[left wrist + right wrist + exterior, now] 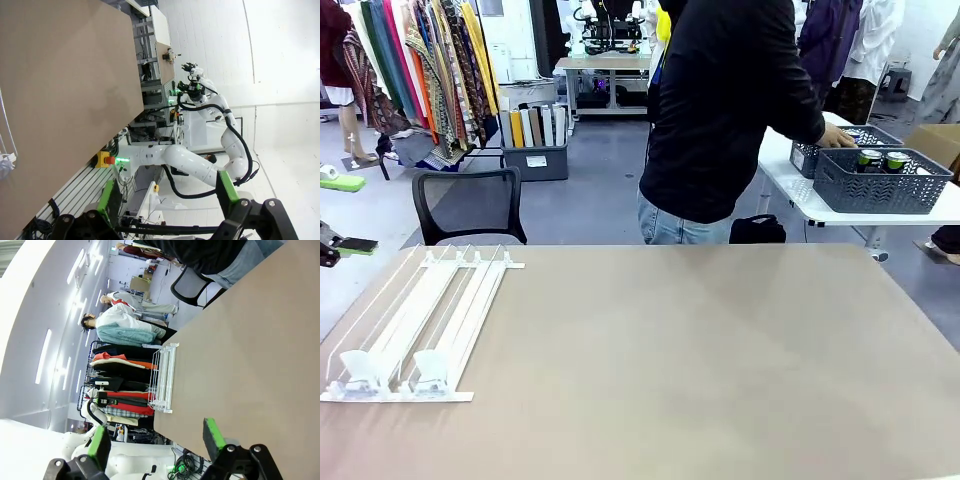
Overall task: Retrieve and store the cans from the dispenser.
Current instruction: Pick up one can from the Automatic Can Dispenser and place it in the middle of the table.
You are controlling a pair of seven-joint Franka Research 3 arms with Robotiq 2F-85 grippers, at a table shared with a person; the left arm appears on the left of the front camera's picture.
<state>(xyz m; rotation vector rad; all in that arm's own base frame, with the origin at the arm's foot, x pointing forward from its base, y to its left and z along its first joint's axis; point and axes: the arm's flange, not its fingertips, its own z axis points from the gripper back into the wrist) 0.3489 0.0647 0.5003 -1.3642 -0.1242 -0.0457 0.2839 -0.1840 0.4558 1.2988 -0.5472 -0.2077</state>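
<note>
Front view: flat white rack of long parallel rails, the dispenser, lying at the left of the tan table, lanes bare, clear stops turned toward the robot's side, likely so cans would roll within reach. Beyond the dispenser, well apart on a white side table, dark slim cans with silver tops standing inside a grey-blue lattice basket, person's hand at a neighbouring basket, probably fetching stock. Left gripper and right gripper both with jaws released, grasping nothing, off the dispenser, presumably waiting.

No legible text or labels.
</note>
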